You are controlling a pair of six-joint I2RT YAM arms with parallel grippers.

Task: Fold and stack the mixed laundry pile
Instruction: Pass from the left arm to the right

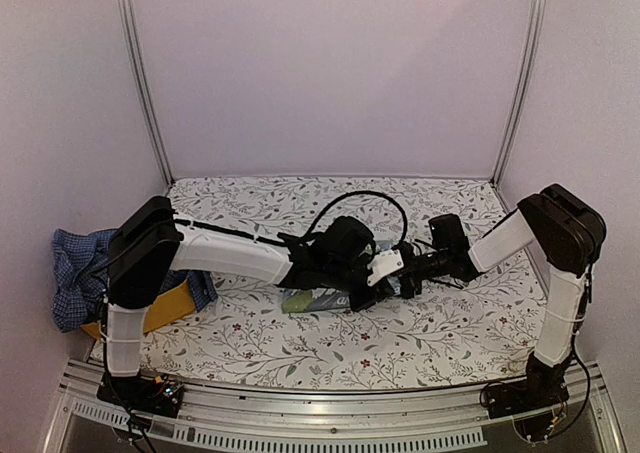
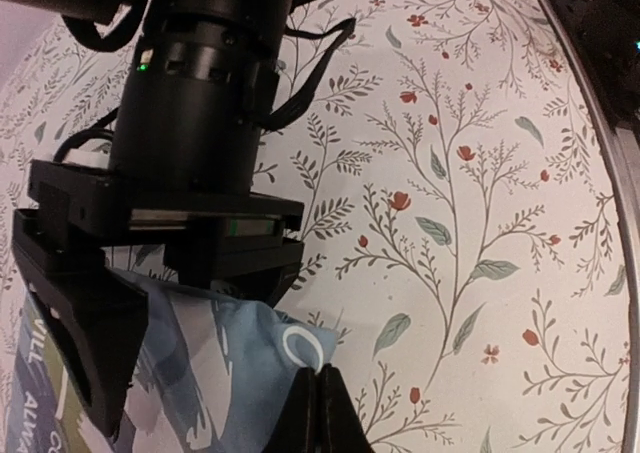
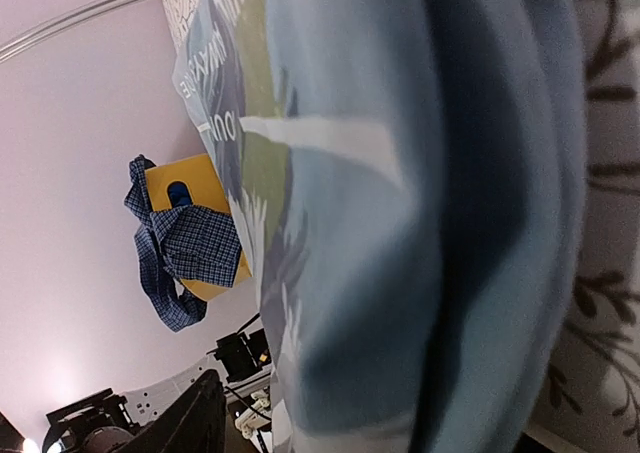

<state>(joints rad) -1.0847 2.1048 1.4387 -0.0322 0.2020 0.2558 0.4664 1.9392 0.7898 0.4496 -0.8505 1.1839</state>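
The light blue T-shirt with white print [image 1: 318, 299] lies bunched on the floral cover under both grippers. My left gripper [image 2: 322, 383] is shut on a folded corner of it [image 2: 250, 353], low over the cover; in the top view the left gripper [image 1: 368, 291] sits mid-table. My right gripper [image 1: 408, 278] faces it, jaws wide apart, with the T-shirt [image 3: 400, 223] bunched between them and filling its view. One of its fingers [image 3: 190, 423] shows at lower left. The checked shirt [image 1: 75, 273] hangs over the yellow basket at far left. Darker clothes are mostly hidden.
The yellow basket [image 1: 170, 308] stands at the table's left edge, also in the right wrist view [image 3: 200, 178] with the checked shirt [image 3: 190, 243] draped on it. The floral cover [image 1: 450, 323] spans the table. Walls and metal posts enclose it. A black cable [image 1: 360, 198] loops behind the grippers.
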